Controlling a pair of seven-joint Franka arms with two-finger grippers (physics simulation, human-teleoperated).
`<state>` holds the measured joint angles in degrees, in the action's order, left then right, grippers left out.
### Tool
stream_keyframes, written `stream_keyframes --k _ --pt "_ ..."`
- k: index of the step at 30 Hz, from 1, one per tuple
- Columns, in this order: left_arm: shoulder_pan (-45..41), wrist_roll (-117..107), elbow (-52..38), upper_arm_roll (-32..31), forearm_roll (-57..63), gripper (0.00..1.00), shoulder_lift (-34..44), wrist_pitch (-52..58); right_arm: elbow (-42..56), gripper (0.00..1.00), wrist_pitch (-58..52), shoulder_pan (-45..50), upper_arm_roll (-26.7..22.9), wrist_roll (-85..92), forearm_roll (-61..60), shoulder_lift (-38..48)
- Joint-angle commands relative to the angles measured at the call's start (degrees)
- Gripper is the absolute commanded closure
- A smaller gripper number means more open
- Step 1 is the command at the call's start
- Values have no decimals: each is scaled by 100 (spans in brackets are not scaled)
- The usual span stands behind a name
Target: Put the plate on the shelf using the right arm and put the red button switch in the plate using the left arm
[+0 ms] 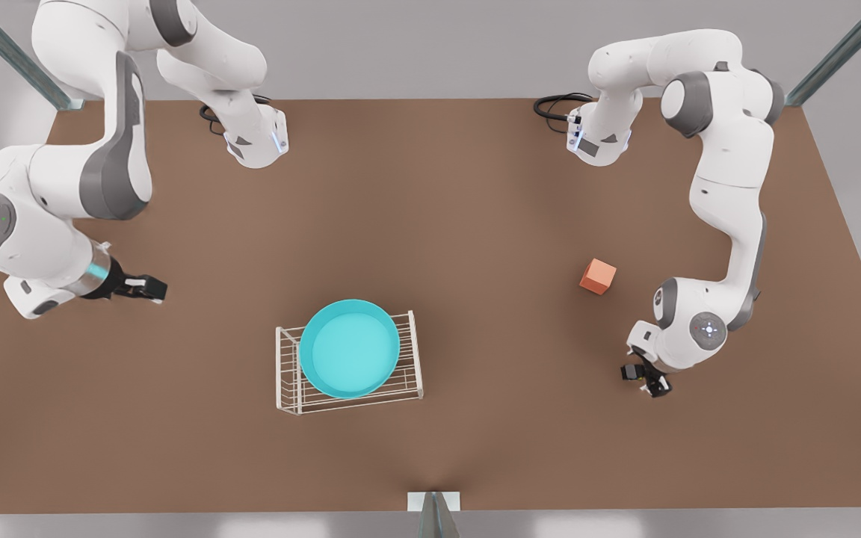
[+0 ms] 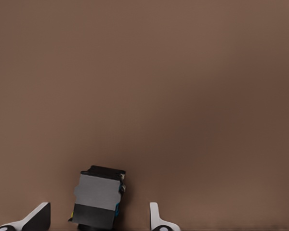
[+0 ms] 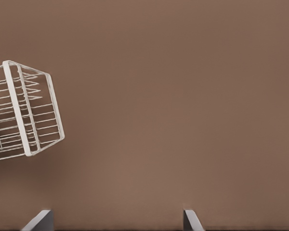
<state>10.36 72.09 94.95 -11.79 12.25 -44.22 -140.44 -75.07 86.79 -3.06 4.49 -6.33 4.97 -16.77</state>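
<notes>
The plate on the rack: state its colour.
Turquoise; the plate shows best in the front view.

Two arms are counted, each with one end effector — the left end effector (image 1: 651,382) and the right end effector (image 1: 148,288). One plate (image 1: 349,348), one shelf (image 1: 408,373), one orange cube (image 1: 597,276) and one switch (image 2: 98,198) are seen — all on one counter (image 1: 430,202).

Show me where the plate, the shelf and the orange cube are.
plate (image 1: 349,348), front view, middle of its turquoise floor.
shelf (image 3: 20,113), right wrist view, its thick end rail.
orange cube (image 1: 597,276), front view, middle of the cube.
</notes>
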Motion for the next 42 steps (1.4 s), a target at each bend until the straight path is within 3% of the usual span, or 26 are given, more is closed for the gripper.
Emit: stream_keyframes --k 1,2,6,13,15,17,18,29,31,35,42 --pt "-7 226 6 -7 23 0 1 0 19 0 -453 -177 -133 1345 -154 25" --pt "-43 218 -2 -7 23 0 1 0 195 0 -593 -160 -106 1327 458 68" --pt "-113 218 -81 -16 23 0 1 0 248 0 -1165 -309 -107 1345 215 60" --pt "-113 218 -143 -16 31 0 -95 -44 283 0 -1015 -414 -203 1301 188 -46" --pt "-104 218 -152 -16 31 0 -95 -44 335 0 -910 -863 -195 1336 -172 -37" --pt "-104 218 -152 -16 40 13 -95 -36 335 0 -796 -837 -115 1283 -181 -46" --pt "-104 218 -152 -16 84 15 -95 -44 335 0 -787 -828 -115 1283 -181 -46" --pt "-78 262 -240 -16 163 23 -218 -80 256 0 -708 -626 -54 1310 -181 -81" --pt "-69 270 -248 -16 269 41 -218 -80 256 0 -681 -467 -54 1292 -146 -151" --pt "-60 262 -240 -16 269 52 -218 -71 256 0 -664 -467 -54 1292 -137 -186" --pt "-60 244 -248 -122 251 55 1 228 256 0 -690 -467 -54 1301 -137 -186"
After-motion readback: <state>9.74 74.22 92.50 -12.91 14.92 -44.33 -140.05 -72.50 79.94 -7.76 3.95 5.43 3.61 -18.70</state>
